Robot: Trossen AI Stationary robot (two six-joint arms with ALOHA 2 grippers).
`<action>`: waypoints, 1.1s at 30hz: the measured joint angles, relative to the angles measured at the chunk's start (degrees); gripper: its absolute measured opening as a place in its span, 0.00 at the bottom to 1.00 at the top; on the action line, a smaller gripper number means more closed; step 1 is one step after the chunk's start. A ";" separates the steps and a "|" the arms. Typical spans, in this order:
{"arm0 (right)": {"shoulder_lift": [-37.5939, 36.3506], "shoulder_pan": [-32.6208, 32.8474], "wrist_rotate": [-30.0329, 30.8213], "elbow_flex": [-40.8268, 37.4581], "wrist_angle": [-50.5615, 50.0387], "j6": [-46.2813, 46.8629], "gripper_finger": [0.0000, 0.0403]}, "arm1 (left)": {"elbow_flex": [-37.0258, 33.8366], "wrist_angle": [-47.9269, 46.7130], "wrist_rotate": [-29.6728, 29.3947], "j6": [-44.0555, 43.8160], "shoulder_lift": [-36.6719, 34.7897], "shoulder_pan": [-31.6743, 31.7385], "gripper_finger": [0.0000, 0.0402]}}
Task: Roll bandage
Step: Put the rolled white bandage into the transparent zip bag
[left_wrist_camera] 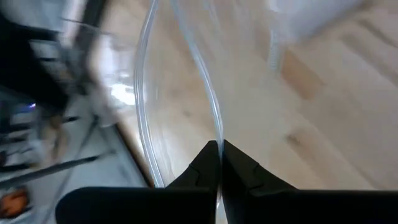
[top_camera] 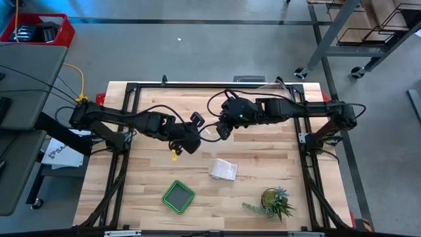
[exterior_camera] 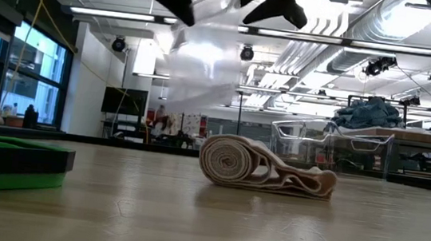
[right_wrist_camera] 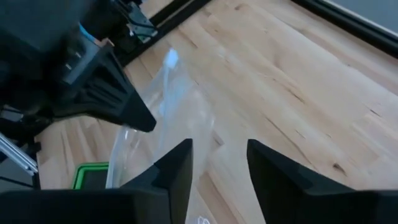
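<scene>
Left gripper [top_camera: 192,135] is pinching the clear bag [exterior_camera: 197,62], right gripper [top_camera: 222,129] is hanging parted, the bandage [top_camera: 223,169] lying at six o'clock of it, nearer.

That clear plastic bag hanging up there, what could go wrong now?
Only the left gripper pinches the crinkly clear plastic bag; the right gripper has its jaws apart, so the bag might swing or slip. If it drops, it could land on the loosely rolled white gauze bandage below and hide it.
</scene>
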 joint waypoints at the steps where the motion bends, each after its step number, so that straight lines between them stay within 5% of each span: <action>1: 0.00 0.00 0.09 0.00 0.47 -0.12 0.36 | 0.32 -1.90 1.38 0.02 0.00 0.29 0.00; 9: 0.00 1.48 2.70 0.00 -3.49 -2.24 0.37 | 0.63 -14.33 9.46 3.57 0.02 3.63 0.00; 17: -0.22 10.32 3.95 -5.40 -12.15 3.85 0.37 | -0.98 -11.72 19.20 6.69 0.59 4.34 0.00; 29: -0.17 21.10 7.12 -18.73 6.01 27.41 0.37 | -3.74 -7.02 15.09 7.48 8.49 -0.63 0.00; 33: -0.16 20.86 3.12 -20.37 13.89 30.11 0.37 | -3.74 -5.15 13.14 8.32 9.09 -2.53 0.00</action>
